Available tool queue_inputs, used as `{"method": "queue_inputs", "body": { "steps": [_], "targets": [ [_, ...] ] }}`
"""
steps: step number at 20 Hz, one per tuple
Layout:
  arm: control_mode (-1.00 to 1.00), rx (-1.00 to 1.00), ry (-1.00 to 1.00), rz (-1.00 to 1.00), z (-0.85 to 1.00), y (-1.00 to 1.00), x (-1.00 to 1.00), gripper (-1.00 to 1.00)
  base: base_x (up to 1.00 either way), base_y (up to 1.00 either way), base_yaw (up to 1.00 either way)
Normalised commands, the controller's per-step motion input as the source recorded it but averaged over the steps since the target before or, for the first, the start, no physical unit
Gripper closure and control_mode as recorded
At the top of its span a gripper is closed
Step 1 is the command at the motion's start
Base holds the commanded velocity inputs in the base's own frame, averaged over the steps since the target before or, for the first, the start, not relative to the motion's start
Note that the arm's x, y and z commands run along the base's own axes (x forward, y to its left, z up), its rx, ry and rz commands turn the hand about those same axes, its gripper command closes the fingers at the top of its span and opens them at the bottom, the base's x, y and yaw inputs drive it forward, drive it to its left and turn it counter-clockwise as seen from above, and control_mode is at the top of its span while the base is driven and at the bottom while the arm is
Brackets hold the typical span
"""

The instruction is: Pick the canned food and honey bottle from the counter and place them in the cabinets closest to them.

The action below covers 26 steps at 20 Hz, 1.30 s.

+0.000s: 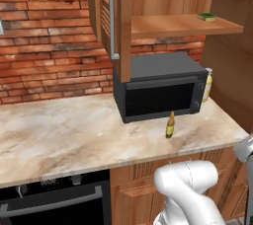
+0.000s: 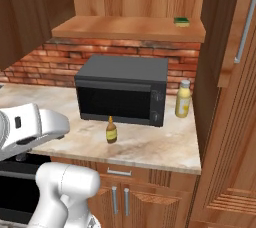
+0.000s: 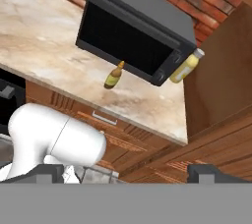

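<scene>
On the beige veined marble counter [image 2: 150,147], before the black microwave [image 2: 122,89], a slim amber honey bottle [image 2: 111,130] is stood; judged light, slippery, best gripped mid-body. Gripper [image 3: 125,173] is held wide, empty.

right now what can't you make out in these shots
- Canned food: not visible on the counter.
- Pale yellow bottle: half hidden behind the microwave in the left base view.
- Green item on the cabinet shelf: too small to identify.
- Honey bottle: label unreadable.
</scene>
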Motion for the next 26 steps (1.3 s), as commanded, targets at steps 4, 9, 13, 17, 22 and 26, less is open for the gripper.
{"method": "queue_inputs", "body": {
  "steps": [4, 9, 13, 17, 22, 26],
  "targets": [
    [-1.0, 0.04, 0.07, 0.0, 0.0, 0.0, 0.02, -1.0, 0.0, 0.0, 0.0],
    [-1.0, 0.01, 0.01, -0.01, -0.01, 0.06, 0.01, -1.0, 0.0, 0.0, 0.0],
    [-1.0, 0.06, 0.01, -0.07, -0.03, 0.0, 0.05, -1.0, 0.0, 0.0, 0.0],
    [-1.0, 0.1, 0.0, -0.12, -0.06, 0.03, 0.08, -1.0, 0.0, 0.0, 0.0],
    [-1.0, 0.08, 0.0, -0.14, -0.06, 0.11, 0.15, -1.0, 0.0, 0.0, 0.0],
    [-1.0, 0.07, 0.0, -0.14, -0.1, 0.13, 0.26, -1.0, 0.0, 0.0, 0.0]
  ]
}}
